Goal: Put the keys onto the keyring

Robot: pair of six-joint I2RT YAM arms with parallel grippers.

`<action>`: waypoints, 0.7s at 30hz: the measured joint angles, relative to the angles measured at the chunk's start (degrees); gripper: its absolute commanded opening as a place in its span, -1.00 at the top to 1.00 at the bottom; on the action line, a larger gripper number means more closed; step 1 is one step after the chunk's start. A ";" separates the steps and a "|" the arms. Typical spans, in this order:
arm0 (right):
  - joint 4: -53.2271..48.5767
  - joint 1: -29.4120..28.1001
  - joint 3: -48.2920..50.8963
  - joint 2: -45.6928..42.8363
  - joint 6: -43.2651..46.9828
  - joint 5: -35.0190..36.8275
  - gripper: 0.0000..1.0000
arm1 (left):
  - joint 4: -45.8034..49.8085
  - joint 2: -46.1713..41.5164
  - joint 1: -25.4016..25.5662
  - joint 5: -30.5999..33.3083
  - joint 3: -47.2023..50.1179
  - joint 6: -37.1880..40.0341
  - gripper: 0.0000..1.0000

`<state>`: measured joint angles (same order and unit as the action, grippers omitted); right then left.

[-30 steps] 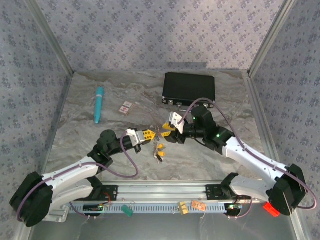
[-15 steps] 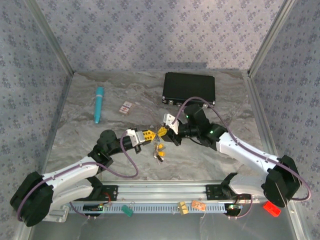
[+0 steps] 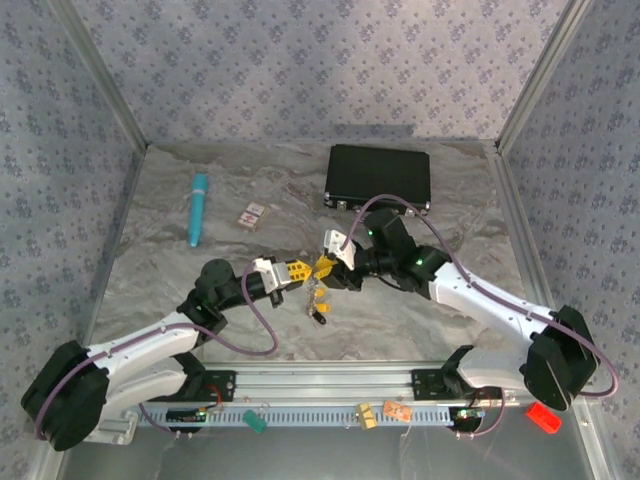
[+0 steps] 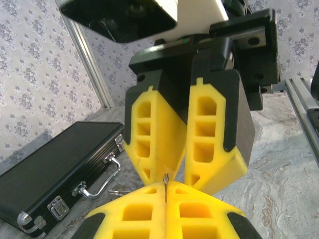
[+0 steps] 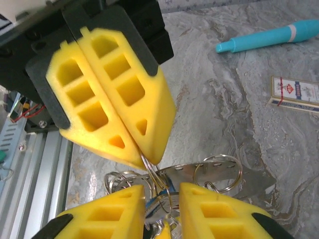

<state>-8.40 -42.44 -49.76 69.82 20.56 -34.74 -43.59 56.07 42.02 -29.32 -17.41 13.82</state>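
**Left gripper** (image 4: 165, 191): fingers pressed together on a thin wire that stands up out of the seam between the pads. From the right wrist this wire is one loop of the keyring (image 5: 152, 169), pinched at the finger tips. The ring is held up off the table (image 3: 450, 300).

**Right gripper** (image 5: 162, 199): tip to tip with the left, fingers narrowly parted. The wire loops and a bit of blue sit in the gap. I cannot tell whether either pad touches them.

**Ring cluster:** several silvery loops overlap, and a flat metal piece with holes (image 5: 192, 174) lies across them. The beaded chain is not resolvable.

**Keys** (image 3: 319, 298): in the top view, yellow heads hang just below the meeting point of the grippers. A dark one hangs lowest, off the table. Which keys are actually threaded is too small to tell.

**Progress (judgement):** mid-task. The ring is secured and presented, and some keys seem to hang from it. The dark key seems to hang there too, and the right gripper is placed to work a key onto the wire.

**Surroundings:** black case (image 3: 378, 177), teal pen (image 3: 198, 207) and small card (image 3: 253, 214) lie well apart at the back.
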 measured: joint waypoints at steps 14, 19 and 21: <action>0.42 -1.01 -0.02 -0.37 1.31 1.01 0.60 | -0.44 0.72 0.00 -0.26 0.00 -0.17 1.00; 0.04 -1.01 -0.46 0.26 2.29 1.97 0.99 | -0.57 0.72 -0.02 -0.57 0.00 -0.46 1.00; -0.20 -1.01 -0.59 0.26 2.97 1.97 1.00 | -0.63 0.72 -0.04 -0.39 0.00 -0.46 1.00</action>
<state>-8.60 -43.44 -50.35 70.08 23.53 -32.77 -44.23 56.80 41.98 -29.71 -17.41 13.37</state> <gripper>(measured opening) 0.052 0.042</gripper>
